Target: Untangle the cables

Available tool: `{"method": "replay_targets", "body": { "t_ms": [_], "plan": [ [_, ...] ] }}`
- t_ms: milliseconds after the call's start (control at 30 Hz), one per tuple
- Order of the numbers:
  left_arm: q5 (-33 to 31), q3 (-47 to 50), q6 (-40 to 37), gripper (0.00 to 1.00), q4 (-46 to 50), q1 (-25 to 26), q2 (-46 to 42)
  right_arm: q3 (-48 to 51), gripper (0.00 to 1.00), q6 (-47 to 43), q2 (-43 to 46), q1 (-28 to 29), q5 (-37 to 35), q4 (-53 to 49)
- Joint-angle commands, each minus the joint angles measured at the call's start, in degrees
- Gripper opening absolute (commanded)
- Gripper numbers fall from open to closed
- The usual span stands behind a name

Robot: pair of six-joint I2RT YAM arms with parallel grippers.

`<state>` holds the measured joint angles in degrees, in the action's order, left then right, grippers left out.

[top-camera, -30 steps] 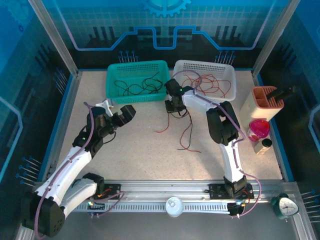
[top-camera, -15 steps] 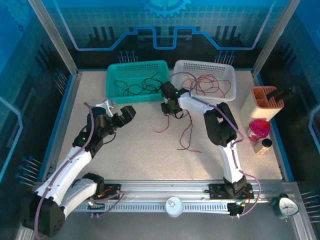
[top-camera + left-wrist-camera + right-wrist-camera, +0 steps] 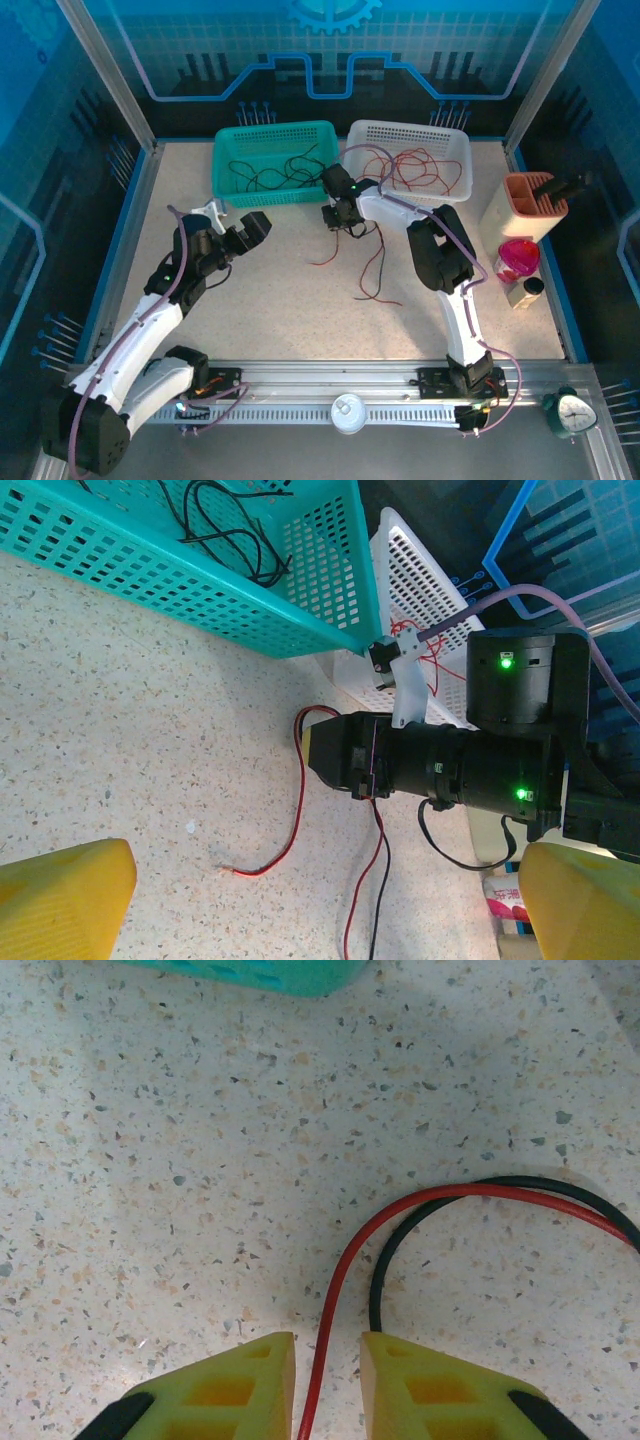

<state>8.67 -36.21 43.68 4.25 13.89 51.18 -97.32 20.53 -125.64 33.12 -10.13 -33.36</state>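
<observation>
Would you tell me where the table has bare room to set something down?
Bare: the wide patch between the left arm and the loose cables, down to the front rail. Crowded: around the right hand and the right edge by the orange holder.

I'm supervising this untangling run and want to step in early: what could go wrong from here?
The right gripper straddles the red cable, jaws not closed, with the black cable right beside it: closing may catch both. The two run side by side, so lifting red may drag black along.
</observation>
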Motion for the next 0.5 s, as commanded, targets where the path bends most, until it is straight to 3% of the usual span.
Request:
{"method": "replay_targets", "body": {
  "t_ms": [0, 133, 300, 467],
  "plan": [
    [0.3, -1.92, 1.08, 0.99, 0.5, 0.25, -0.99, 2.34, 0.26, 1.13, -1.0, 0.89, 0.25, -3.37],
    [0.03, -1.93, 1.13, 0.99, 0.5, 0.26, -1.12, 3.57, 0.28, 1.42, -0.66, 0.99, 0.2, -2.94],
    [0.22, -2.03, 1.4, 0.99, -0.01, 0.26, -0.83, 5.07, 0.38, 1.52, -0.37, 1.12, 0.23, -2.47],
    [0.21, -2.02, 1.41, 0.99, -0.04, 0.26, -0.82, 6.24, 0.36, 1.92, -0.15, 1.22, 0.37, -1.81]
  ]
}}
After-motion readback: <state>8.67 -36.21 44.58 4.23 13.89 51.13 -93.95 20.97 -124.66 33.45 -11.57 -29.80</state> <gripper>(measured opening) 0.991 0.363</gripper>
